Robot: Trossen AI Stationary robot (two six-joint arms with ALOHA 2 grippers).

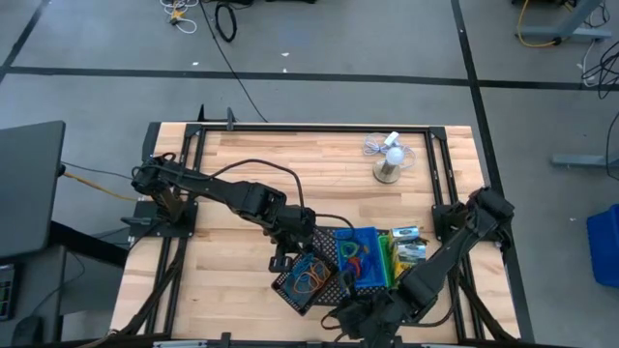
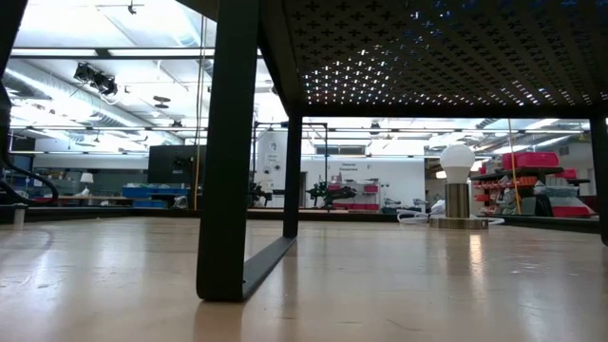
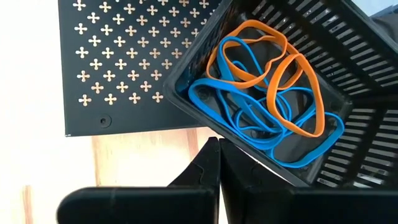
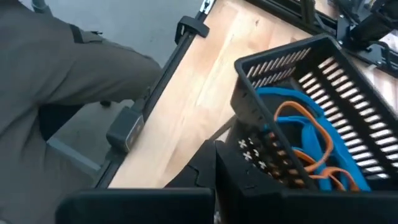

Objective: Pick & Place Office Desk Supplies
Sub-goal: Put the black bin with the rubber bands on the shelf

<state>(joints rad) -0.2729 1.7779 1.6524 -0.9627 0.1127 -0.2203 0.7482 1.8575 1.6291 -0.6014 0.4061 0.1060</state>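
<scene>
Black bin [image 3: 292, 81] w/ orange + blue bands [image 3: 267, 93] sits tilted on mesh tray [image 1: 334, 253], L gripper [image 1: 281, 259] fingers [image 3: 208, 180] pressed together just beside bin, holding nothing; R gripper [image 1: 340, 317] also closed empty, near bin's other side.

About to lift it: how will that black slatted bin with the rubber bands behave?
The black bin looks like thin slatted plastic, so probably light and fairly stiff. It already sits tilted, so it may tip. The loose blue and orange rubber bands inside are floppy and could shift or spill.
</scene>
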